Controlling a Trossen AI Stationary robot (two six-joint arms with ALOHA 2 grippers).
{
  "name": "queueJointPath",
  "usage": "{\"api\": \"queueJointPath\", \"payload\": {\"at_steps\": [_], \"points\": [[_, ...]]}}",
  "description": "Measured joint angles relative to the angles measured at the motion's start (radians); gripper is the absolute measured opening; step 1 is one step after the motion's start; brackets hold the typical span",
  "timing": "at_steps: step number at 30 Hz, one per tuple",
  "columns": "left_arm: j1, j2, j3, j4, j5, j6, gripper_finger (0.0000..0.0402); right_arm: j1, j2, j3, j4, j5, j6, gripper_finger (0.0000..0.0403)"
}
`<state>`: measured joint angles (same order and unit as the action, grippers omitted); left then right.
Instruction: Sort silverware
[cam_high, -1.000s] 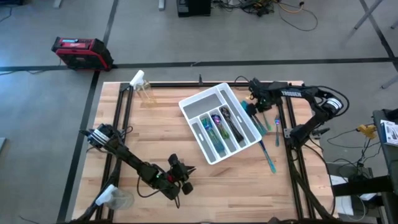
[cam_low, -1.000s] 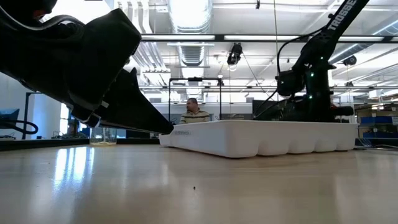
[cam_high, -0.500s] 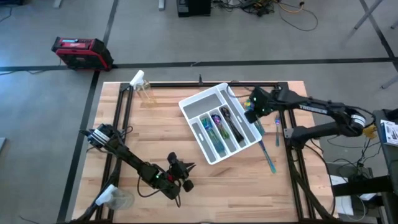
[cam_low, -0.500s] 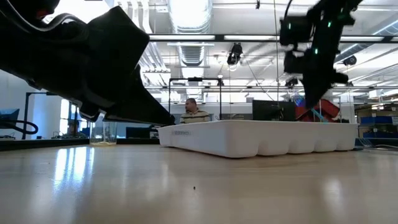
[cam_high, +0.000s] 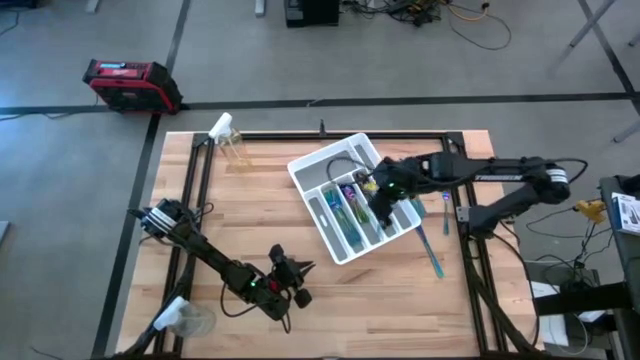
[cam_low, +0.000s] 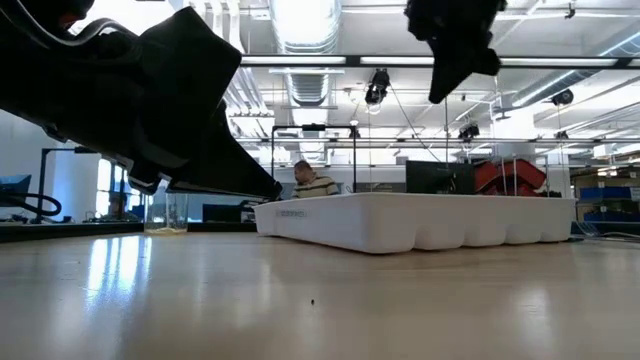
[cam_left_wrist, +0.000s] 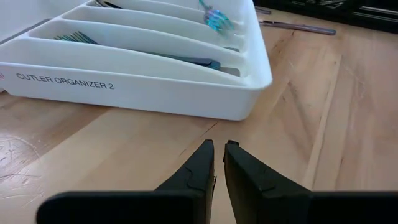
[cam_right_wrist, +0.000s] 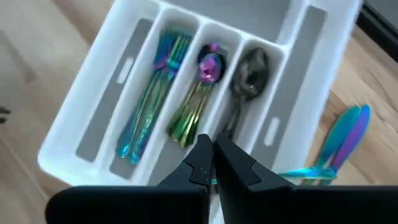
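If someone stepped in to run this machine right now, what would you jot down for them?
Right gripper: shut, over the white cutlery tray; whether it carries anything is unclear.
Left gripper: shut, idle at the table's near side, facing the tray.
Done: forks, spoons and a dark spoon lie in separate compartments.
Left: iridescent pieces on the table right of the tray.

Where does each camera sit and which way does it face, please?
High view: above the table, straight down; both arms, right hand over white tray.
Low view: tabletop height, level across at the tray's side; left hand looms near.
Left wrist view: on left arm, past its shut fingers toward the tray.
Right wrist view: on right arm, down onto silverware in the tray.
All four share the tray.
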<state>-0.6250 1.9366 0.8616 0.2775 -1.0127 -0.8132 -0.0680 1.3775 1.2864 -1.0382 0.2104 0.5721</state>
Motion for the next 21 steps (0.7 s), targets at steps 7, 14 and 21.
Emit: {"api": "queueJointPath", "payload": {"at_steps": [7,14,21], "points": [[-0.005,-0.002,0.000,-0.001,0.008,-0.004,0.0025,0.022,0.112,0.024,-0.113,0.003,-0.183,0.0000],[-0.008,-0.002,0.000,-0.004,0.009,-0.004,0.0025,0.051,0.103,-0.079,-0.136,0.007,-0.486,0.0000],[-0.008,-0.002,0.000,-0.004,0.009,-0.004,0.0025,0.051,0.113,-0.253,-0.015,0.002,-0.756,0.0035]]}}
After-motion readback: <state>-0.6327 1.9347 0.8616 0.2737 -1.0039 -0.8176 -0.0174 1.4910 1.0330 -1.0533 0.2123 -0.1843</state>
